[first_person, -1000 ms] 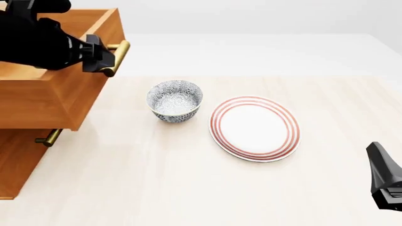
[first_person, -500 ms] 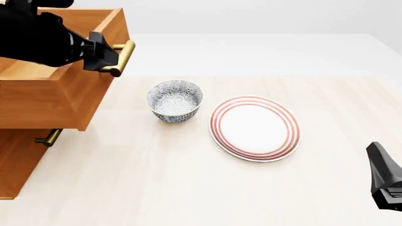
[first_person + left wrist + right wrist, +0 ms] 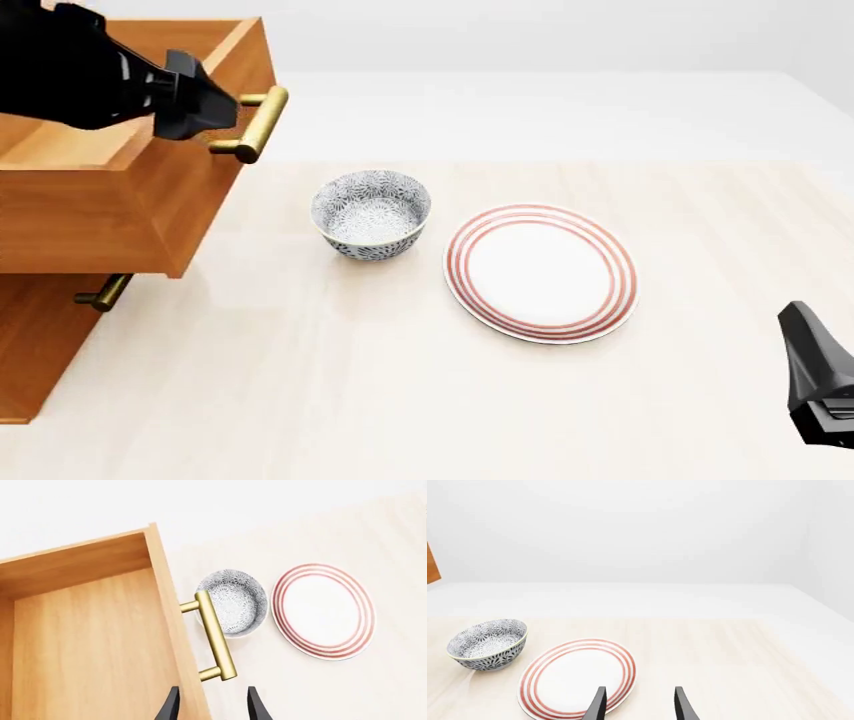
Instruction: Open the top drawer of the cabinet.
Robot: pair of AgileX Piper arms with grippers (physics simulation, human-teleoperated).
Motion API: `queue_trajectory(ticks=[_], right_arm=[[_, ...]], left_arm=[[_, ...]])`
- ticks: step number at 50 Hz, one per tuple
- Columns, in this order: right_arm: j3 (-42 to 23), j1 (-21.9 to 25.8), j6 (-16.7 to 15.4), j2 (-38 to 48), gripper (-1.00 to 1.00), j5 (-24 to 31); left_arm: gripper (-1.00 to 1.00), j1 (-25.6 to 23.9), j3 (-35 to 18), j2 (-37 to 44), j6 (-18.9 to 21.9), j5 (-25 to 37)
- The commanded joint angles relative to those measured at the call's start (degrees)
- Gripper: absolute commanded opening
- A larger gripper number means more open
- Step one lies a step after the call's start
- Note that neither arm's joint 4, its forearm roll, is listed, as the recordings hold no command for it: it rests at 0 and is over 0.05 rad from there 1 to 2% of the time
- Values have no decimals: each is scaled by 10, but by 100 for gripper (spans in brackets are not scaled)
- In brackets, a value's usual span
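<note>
The top drawer (image 3: 94, 200), an orange-brown wooden box with a brass bar handle (image 3: 254, 125), stands pulled well out of the tall orange-brown wooden cabinet (image 3: 34, 340), overhanging the next drawer down, whose own brass handle (image 3: 102, 292) shows beneath it. I judge the opening itself done; what I have left is to clear my arm away.

Taking the drawer as my landmark and working from near to far: nearest to me, well apart from it at the opposite corner of the pale wooden table (image 3: 400, 400), my right gripper (image 3: 638, 707) idles with fingers spread, holding nothing. Further out, between that gripper and the drawer, lies the white plate with red rings (image 3: 541, 272), and just beside it, on the drawer's side, the blue-patterned ceramic bowl (image 3: 372, 213). The bowl sits close to the drawer front but apart from it. At the drawer itself, my left gripper (image 3: 211, 707) is spread and no longer pinches the handle; it sits just behind the bar, above the drawer's front edge.

The left wrist view looks down into the drawer and shows its inside bare, which the front view cannot. The front view alone shows the lower drawer and cabinet body. The right wrist view catches only a sliver of orange wood.
</note>
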Motion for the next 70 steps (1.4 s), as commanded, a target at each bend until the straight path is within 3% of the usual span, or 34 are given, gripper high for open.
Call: queue_trajectory(ticks=[1, 26, 47, 70], right_arm=[[0, 0, 0, 0, 100, 0], [0, 0, 0, 0, 100, 0], [0, 0, 0, 0, 100, 0], [0, 0, 0, 0, 100, 0]], left_arm=[[100, 8, -12, -18, 14, 16], [100, 15, -35, -53, 36, 52], [100, 16, -14, -118, 37, 42], [100, 15, -32, -155, 48, 45]])
